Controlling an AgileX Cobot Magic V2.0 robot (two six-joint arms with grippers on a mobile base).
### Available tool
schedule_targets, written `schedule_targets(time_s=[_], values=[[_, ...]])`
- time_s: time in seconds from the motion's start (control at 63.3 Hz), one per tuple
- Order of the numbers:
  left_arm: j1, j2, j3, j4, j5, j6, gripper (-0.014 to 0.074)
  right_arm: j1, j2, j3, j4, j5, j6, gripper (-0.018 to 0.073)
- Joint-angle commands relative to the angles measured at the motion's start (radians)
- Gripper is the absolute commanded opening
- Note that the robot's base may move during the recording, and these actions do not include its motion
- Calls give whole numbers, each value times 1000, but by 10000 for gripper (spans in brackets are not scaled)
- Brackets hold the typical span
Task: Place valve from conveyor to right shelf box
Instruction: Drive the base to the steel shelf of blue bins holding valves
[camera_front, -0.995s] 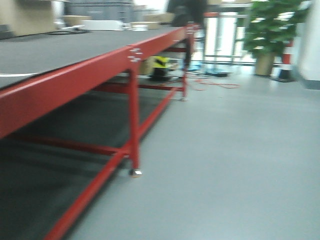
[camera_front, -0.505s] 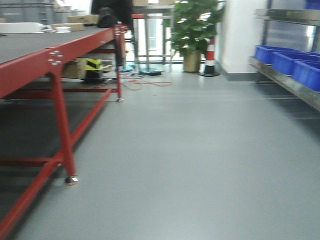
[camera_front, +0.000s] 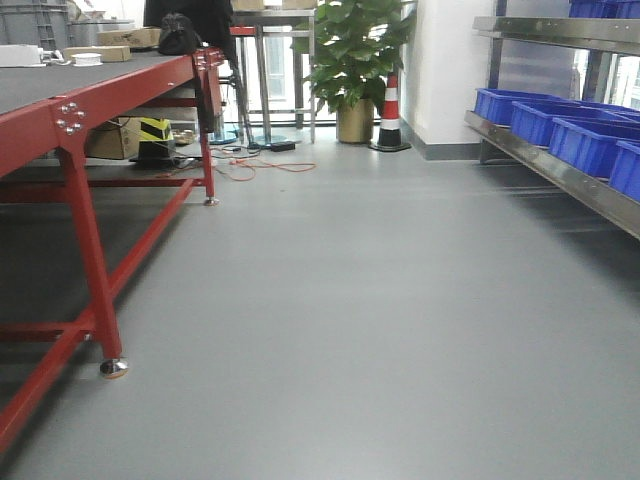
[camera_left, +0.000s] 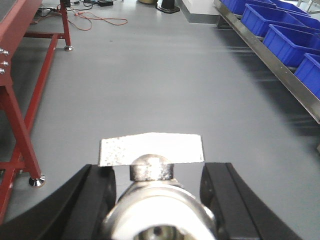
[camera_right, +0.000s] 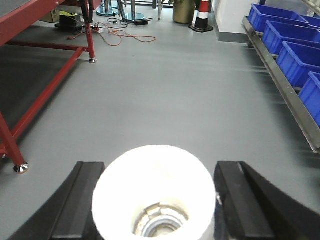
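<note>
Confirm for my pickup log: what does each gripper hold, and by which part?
Left gripper: valve, by its round body. Right gripper: white cylinder, by its sides.

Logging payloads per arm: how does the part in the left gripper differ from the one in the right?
The left gripper holds a valve of silvery metal; the right gripper holds a white cylinder with a silvery metal ring in its opening. The valve has a flat handle and a domed nut; the white cylinder has neither, only an open round mouth facing the camera. Both sit between black fingers, clear of the floor.
</note>
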Motion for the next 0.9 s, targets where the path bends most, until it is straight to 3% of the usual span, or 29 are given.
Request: schedule_targets(time_s=[0.0, 0.884], values=[[0, -11, -16, -4, -53, 1, -111, 1, -15, -15, -4, -82, -8, -168], [0, -11, -16, -4, -53, 1, -111, 1, -15, -15, -4, -82, -8, -168]])
